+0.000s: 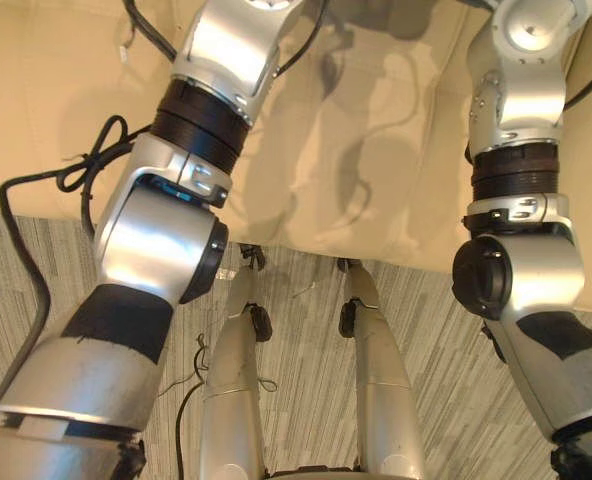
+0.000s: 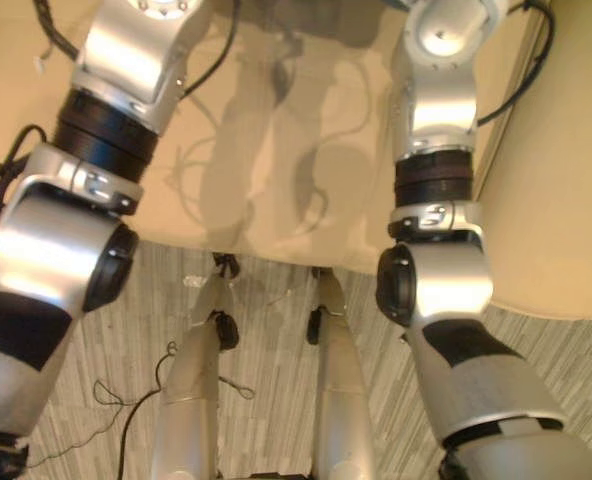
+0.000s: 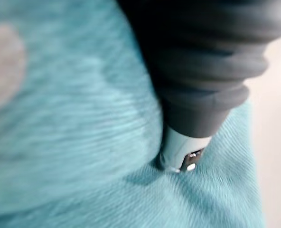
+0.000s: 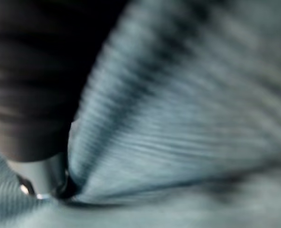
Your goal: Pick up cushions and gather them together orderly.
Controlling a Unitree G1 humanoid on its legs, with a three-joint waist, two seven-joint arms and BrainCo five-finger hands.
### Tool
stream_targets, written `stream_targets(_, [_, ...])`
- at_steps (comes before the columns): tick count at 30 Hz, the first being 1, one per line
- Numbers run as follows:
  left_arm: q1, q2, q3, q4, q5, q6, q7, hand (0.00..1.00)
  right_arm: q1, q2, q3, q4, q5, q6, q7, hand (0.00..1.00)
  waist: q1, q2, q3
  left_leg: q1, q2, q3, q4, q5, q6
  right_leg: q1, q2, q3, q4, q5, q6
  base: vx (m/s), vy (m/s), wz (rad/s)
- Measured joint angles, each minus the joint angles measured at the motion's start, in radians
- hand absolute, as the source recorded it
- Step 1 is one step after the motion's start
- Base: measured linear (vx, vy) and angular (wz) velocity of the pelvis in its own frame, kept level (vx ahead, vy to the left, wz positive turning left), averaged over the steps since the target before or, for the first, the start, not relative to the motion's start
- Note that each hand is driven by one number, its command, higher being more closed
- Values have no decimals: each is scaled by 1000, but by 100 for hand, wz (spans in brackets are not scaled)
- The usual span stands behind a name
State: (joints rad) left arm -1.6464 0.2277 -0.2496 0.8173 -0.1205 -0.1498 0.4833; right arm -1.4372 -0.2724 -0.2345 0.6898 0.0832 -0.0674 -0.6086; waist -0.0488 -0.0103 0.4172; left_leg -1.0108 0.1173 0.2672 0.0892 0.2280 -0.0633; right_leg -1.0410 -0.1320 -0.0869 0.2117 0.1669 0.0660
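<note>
Nearest, a grey striped carpet [image 1: 446,350] is lying under the front edge of a beige sofa [image 1: 376,150], and both arms are hovering over its seat. Farther out, the left hand [image 3: 184,151] is pressing into a teal cushion [image 3: 74,118] and denting the plush. The right hand [image 4: 38,180] is sitting sunk in a fold of grey-blue ribbed cloth [image 4: 188,118], likely a cushion too; whether it is the same one I cannot tell. Both hands are opening, but I cannot tell whether either is holding any cloth. If only loose cover is being caught, I judge the cushion could slip free on a lift and drop toward the carpet, or twist between uneven pulls. Its long axis and heading are not showing from this close; only the ribs are fanning out from the fold.
</note>
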Motion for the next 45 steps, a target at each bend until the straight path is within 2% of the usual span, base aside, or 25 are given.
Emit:
stream_targets(2, [48, -20, 39, 0, 2, 12, -11, 0, 39, 28, -1, 0, 6, 3, 21, 0, 1, 0, 0, -2, 4, 10, -6, 0, 0, -7, 3, 3, 0, 4, -5, 23, 1, -7])
stream_targets(4, [136, -43, 101, -2, 3, 32, -18, 0, 105, 93, -1, -11, 6, 9, 41, 0, 1, -1, 0, 1, 23, 57, -12, -2, 2, -8, 8, 5, -6, 8, -9, 33, -5, -6])
stream_targets(10, [268, -79, 197, -84, 3, 31, -29, 0, 250, 190, -35, -97, 6, -5, 73, 0, 3, -1, 1, 38, 30, 73, -2, 8, 16, 26, 12, 11, -1, 5, -9, 25, -6, -3])
stream_targets(11, [306, -87, 202, -92, 3, 32, -30, 0, 299, 196, -34, -123, 6, -6, 82, 0, 6, -2, 0, 58, 31, 75, 1, -3, 9, 46, 12, 14, 2, -2, -6, -7, -17, -5])
stream_targets(14, [377, -92, 225, -123, 4, 36, -38, 0, 393, 221, -32, -179, 6, -11, 93, 0, 7, -3, 0, 79, 37, 78, 30, -35, 19, 66, 12, 17, 26, -20, -8, -38, -42, -2])
stream_targets(20, [464, -65, 259, -195, -7, 38, -62, 0, 513, 230, -36, -320, 6, -17, 124, 0, 8, -4, 0, 101, 49, 81, 75, -54, 37, 105, 13, 14, 38, -26, -3, -73, -63, 0])
stream_targets(26, [609, -21, 273, -295, -52, 3, -93, 0, 683, 171, -44, -484, 6, -66, 165, 0, 10, -10, -4, 146, 64, 80, 152, -111, 44, 182, 12, 10, 47, -46, 4, -57, -65, 1])
stream_targets(30, [836, -20, 272, -389, -64, -19, -103, 0, 908, 172, -77, -547, 5, -82, 207, 0, 16, -18, -9, 227, 68, 76, 192, -155, 44, 273, 7, 5, 71, -91, 6, -23, -68, 4])
stream_targets(33, [1040, -57, 269, -421, -68, -35, -138, 0, 1098, 213, -74, -598, 6, -91, 252, 0, 19, -22, -14, 294, 75, 61, 231, -197, 33, 356, 7, -7, 92, -131, 7, 26, -75, 6])
stream_targets(37, [1341, -125, 251, -411, -58, -33, -206, 0, 1337, 275, -54, -579, 7, -92, 341, 0, 21, -59, -44, 421, 71, 50, 248, -239, 22, 487, -2, -21, 113, -193, 10, 87, -31, 11])
stream_targets(39, [1455, -151, 252, -358, -47, -28, -238, 0, 1406, 284, -31, -500, 29, -92, 386, 0, 22, -74, -98, 473, 67, 48, 249, -259, 20, 544, -6, -31, 111, -215, 12, 151, -10, 11])
stream_targets(42, [1593, -194, 265, -221, -16, -6, -295, 0, 1507, 325, -29, -329, 36, -81, 451, 0, 27, -67, -191, 577, 66, 26, 277, -314, 9, 685, -11, -61, 96, -258, 16, 183, 17, 19])
stream_targets(45, [1627, -203, 282, -124, 13, 11, -320, 0, 1545, 334, -36, -209, 37, -71, 474, 0, 37, -61, -232, 630, 68, 13, 309, -354, 6, 759, -14, -72, 90, -279, 24, 108, 32, 11])
